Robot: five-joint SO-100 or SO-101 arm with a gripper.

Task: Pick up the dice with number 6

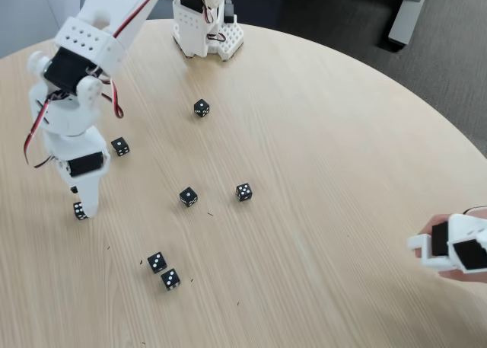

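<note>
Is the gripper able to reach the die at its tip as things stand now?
Probably yes: the gripper is already down on the table against that small black die, with no other die between them.

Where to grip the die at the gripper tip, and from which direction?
Straight down from above, fingers on two opposite vertical faces. The die is a small cube lying flat on the table with no neighbour touching it. The gripper already points down at it; whether it has closed can't be told.

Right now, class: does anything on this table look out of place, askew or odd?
Mostly no: the black dice lie scattered flat on the round table. One oddity: at the right edge, a hand holds a second white device. The gripper sits at the leftmost die.
</note>
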